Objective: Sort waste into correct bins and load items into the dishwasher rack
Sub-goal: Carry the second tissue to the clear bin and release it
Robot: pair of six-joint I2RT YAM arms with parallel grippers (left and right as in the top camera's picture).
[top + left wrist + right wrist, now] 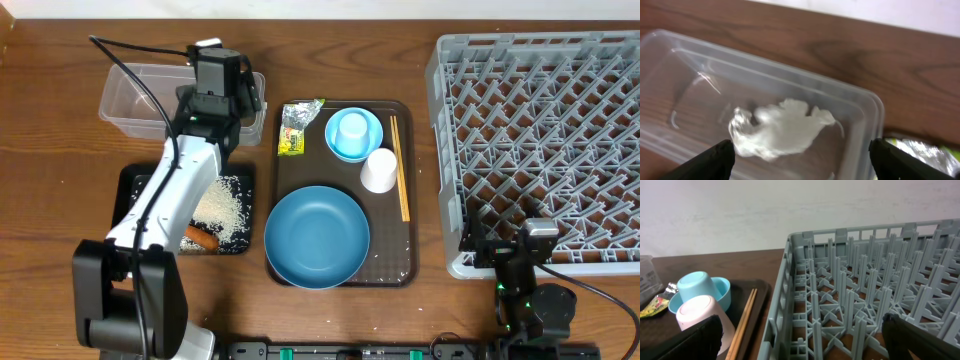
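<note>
Over clear tub (790, 75) holding crumpled tissue (780, 132), left pincer (801, 149) wide, wrapper (926, 150) beside; right pincer (801, 324) wide at rack (850, 280)

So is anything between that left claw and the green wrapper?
Only the end wall of the clear tub. The left gripper hangs open over it, above the tissue; the wrapper lies just past that wall on the brown tray. Nothing else visible intervenes.

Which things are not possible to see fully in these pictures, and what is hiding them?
Overhead: the left arm hides the tissue in the clear tub.
Overhead: that arm also covers part of the black tray.
Left wrist: the edge cuts off the wrapper.
Right wrist: the bottom edge cuts off the chopsticks.
</note>
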